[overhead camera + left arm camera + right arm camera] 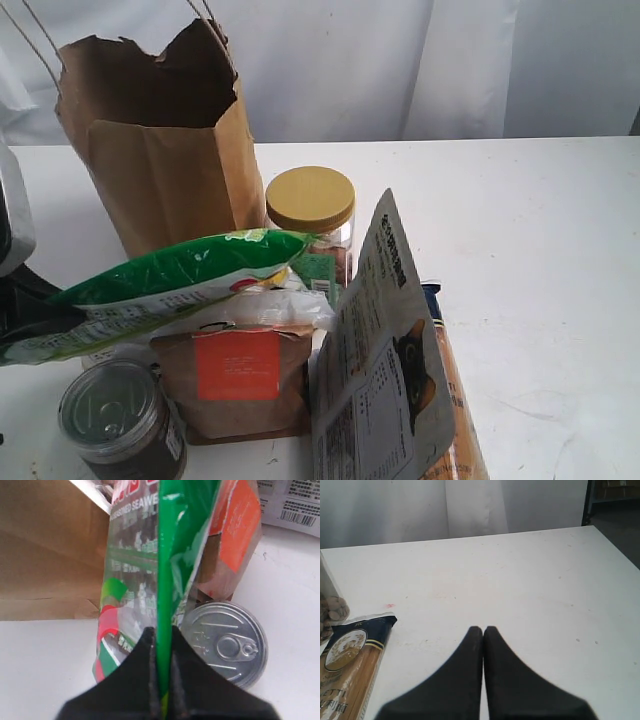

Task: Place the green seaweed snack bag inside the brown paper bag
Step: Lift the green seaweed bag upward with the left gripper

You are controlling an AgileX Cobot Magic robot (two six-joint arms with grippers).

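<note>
The green seaweed snack bag (190,270) hangs lifted and nearly level above the other groceries, its far end pointing toward the middle of the table. My left gripper (45,312) is shut on the bag's near edge; in the left wrist view the green seam (167,555) runs straight between the closed jaws (162,636). The tall brown paper bag (150,150) stands open-topped just behind the snack bag, and its side (45,555) fills one part of the left wrist view. My right gripper (483,628) is shut on nothing above bare table, out of the exterior view.
Below the snack bag are a short brown pouch with an orange label (240,370) and a tin-lidded jar (115,415). A yellow-lidded jar (310,200), a grey printed pouch (385,370) and a pasta packet (350,665) crowd the middle. White table (540,260) extends right.
</note>
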